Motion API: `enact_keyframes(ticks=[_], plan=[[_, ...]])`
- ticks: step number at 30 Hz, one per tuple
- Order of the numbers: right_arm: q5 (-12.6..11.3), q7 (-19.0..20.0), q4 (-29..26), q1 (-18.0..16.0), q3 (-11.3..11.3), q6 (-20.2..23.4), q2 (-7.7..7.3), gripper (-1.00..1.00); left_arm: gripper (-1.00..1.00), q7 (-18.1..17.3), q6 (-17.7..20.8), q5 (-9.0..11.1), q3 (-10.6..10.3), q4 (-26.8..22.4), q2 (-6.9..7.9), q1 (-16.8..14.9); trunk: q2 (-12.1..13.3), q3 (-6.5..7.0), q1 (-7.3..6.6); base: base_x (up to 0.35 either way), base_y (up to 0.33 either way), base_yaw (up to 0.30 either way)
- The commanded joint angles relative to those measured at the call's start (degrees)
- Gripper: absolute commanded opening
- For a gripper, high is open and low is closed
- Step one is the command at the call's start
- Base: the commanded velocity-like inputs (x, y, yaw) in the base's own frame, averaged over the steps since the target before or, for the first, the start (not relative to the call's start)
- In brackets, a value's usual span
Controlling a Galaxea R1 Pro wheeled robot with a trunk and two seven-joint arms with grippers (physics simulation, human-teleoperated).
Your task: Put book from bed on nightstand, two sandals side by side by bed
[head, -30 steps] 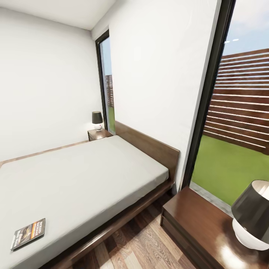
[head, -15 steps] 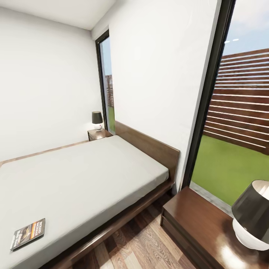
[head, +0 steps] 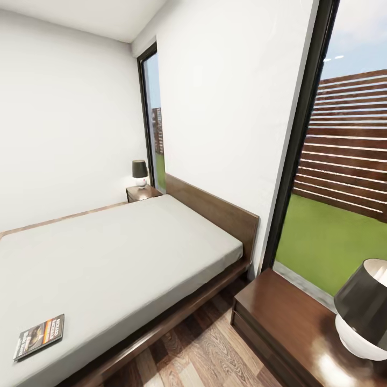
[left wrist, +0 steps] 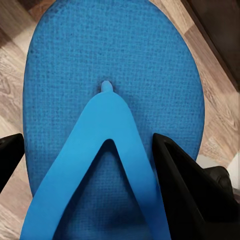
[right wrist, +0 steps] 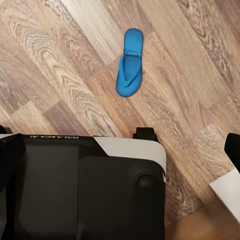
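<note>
Between the left gripper point(left wrist: 87, 165)'s spread black fingers, a blue sandal point(left wrist: 112, 95) looks light and floppy, best pinched across its strap; the right gripper's state I cannot tell.

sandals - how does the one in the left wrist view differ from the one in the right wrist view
The left-view sandal sits close up between the left gripper's dark fingers; the right-view sandal lies far off, alone on the wood floor, nothing near it. Both are bright blue flip-flops, strap side up.
</note>
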Motion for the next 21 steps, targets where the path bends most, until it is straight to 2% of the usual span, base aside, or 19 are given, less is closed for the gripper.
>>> enact_keyframes(ticks=[1,21], plan=[[-0.1,-0.2,-0.1,0.0,0.2,0.4,0.01,1.0,-1.0,-0.2,0.3,0.1,0.0,-0.1,-0.05,0.0,-0.5,-0.3,0.25,0.0,0.0,0.0],[-0.2,-0.2,-0.1,0.0,0.2,0.4,-0.03,1.0,-1.0,-0.4,0.6,0.1,0.0,-0.1,-0.37,0.0,-8.5,-3.89,4.64,0.0,0.0,0.0]])
